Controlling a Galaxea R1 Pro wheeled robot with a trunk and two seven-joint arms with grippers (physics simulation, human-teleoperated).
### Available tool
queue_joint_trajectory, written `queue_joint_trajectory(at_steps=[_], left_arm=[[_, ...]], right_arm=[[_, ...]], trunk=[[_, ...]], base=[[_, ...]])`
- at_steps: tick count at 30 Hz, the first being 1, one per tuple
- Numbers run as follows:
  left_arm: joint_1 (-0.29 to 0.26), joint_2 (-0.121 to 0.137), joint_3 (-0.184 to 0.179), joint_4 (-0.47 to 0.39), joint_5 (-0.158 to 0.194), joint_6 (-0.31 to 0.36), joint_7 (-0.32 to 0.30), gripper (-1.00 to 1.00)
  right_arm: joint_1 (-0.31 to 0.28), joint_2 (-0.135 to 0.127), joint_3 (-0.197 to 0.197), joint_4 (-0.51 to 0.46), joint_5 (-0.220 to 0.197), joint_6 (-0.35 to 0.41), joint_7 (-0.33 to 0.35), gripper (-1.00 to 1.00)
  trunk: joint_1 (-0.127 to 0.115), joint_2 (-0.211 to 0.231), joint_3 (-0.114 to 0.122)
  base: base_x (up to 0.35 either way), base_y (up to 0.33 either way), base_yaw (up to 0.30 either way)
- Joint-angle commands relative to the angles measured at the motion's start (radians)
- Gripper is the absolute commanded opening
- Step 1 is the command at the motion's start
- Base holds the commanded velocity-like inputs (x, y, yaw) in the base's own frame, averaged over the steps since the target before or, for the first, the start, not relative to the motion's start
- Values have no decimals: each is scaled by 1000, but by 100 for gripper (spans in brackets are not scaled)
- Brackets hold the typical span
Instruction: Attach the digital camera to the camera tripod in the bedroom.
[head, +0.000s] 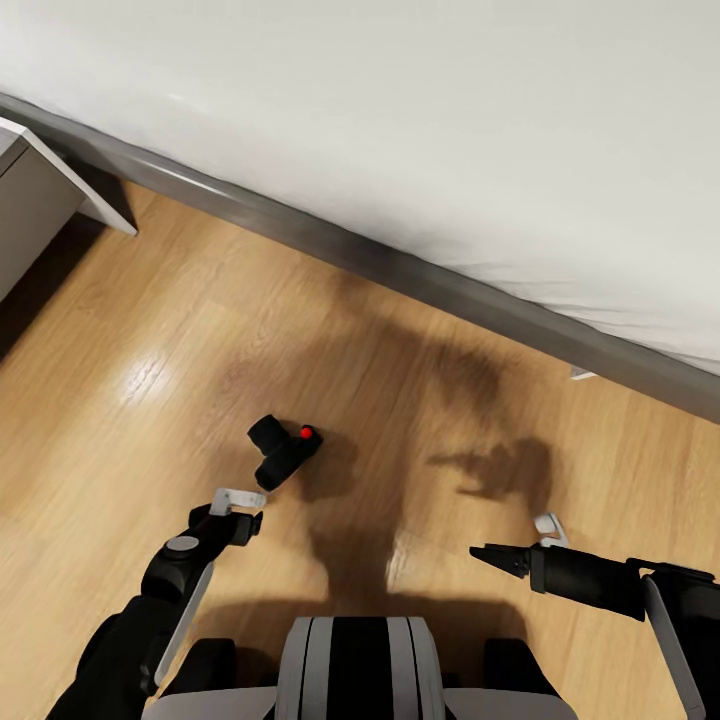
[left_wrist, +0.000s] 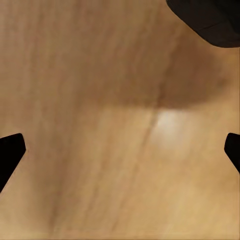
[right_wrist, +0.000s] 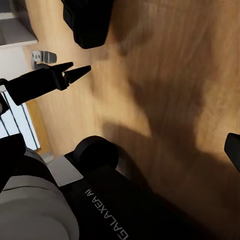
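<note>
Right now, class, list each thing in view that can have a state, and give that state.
Digital camera: lying on the wood floor, free, not mounted.
Left end effector: open, empty, just short of the camera.
Right end effector: empty, held apart above the floor; open or shut unclear.

Robot base (right_wrist: 115, 200) over wood floor (right_wrist: 175, 75)
</note>
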Motion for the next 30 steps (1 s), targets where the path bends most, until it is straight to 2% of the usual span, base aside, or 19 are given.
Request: queue_joint_trajectory(at_steps=[1,9,30], left_arm=[[-2,5,-3,-1,-10,5,-2,100],[-27,24,0,3,-56,-1,-47,100],[-37,33,4,-23,-174,-5,-165,100]], right_arm=[[0,0,0,0,-2,6,1,100],[0,3,-1,0,0,5,-10,100],[0,6,-1,1,-1,5,-36,100]], trunk=[[0,0,0],[0,0,0],[0,0,0]], base=[[0,0,0],[0,0,0],[0,0,0]])
